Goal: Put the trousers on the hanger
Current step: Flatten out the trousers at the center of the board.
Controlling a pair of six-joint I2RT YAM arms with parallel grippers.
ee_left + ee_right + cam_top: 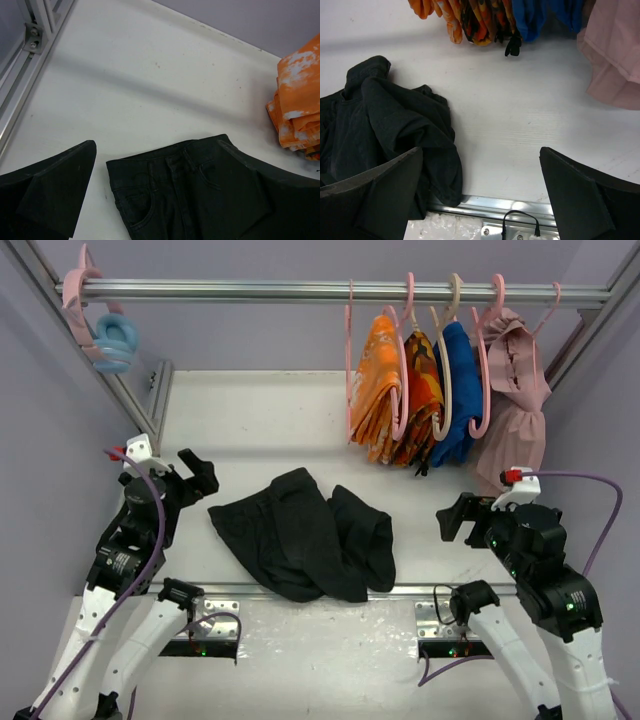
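Trousers (300, 535) on table (260, 420), orange cloths (390, 390) beyond

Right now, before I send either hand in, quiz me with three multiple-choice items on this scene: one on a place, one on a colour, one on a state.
1. Where are the trousers?
A. hung on a hanger
B. crumpled on the table
C. folded in a basket

2. What colour is the hanging item between the orange cloths and the pink garment?
A. green
B. white
C. blue

3. How are the left hand and the right hand?
A. both open, empty
B. both shut
C. left shut on cloth

Answers:
1 B, the black heap lies on the white surface.
2 C, solid blue shows between them.
3 A, each wrist view shows a wide gap with nothing gripped.
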